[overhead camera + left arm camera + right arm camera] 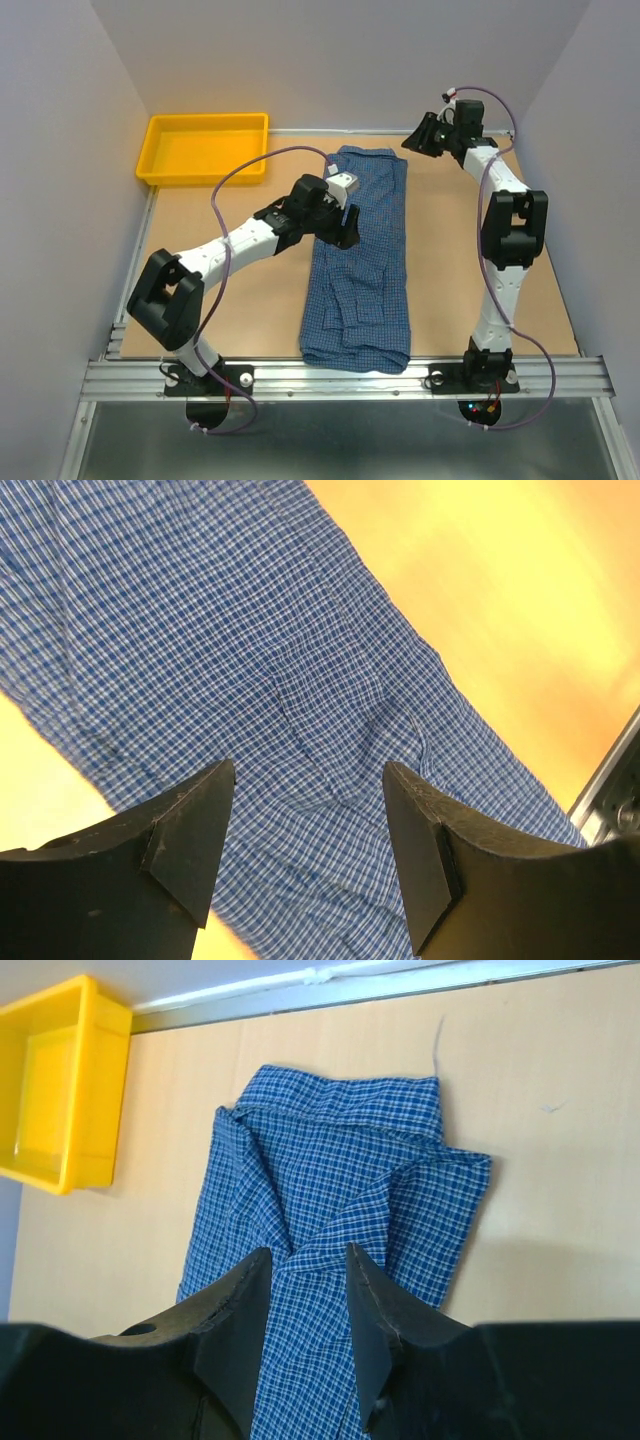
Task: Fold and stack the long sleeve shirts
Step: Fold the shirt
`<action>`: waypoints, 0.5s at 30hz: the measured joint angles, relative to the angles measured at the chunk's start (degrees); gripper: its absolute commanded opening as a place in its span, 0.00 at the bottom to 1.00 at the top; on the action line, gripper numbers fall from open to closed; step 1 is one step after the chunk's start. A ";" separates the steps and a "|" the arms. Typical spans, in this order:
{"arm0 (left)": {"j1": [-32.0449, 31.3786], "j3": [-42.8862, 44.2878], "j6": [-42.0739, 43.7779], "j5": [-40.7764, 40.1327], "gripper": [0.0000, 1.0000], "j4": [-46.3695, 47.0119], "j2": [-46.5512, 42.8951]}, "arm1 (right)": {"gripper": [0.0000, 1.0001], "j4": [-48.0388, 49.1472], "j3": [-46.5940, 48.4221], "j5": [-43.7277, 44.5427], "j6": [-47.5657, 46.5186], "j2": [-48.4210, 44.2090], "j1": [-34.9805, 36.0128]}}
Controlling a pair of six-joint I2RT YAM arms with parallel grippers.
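Your left hand (308, 770) hovers with its fingers apart and nothing between them. The long sleeve shirt (300, 660) is directly beneath it, lying as a long narrow strip on the tabletop (250, 300). Your right hand (307, 1255) hangs high above one end of that strip, fingers parted too, holding nothing. For the crosswise fold, I'd lower each hand onto a corner of one end, pinch all the layers together, and carry that end evenly over the rest. From the left wrist both ends of the strip are cut off. You cannot tell how many layers lie under either hand, and no second shirt shows.
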 measured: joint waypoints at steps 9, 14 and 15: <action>5.88 5.11 -10.67 -3.26 0.72 4.94 14.49 | 0.40 4.37 -8.28 -4.85 1.86 0.55 2.36; 8.48 8.96 -13.40 -3.69 0.72 6.99 20.98 | 0.39 8.17 -8.57 -6.91 3.76 6.01 3.39; 8.52 8.96 -13.60 -3.56 0.72 7.26 21.55 | 0.39 8.72 -8.41 -6.78 3.93 7.41 3.39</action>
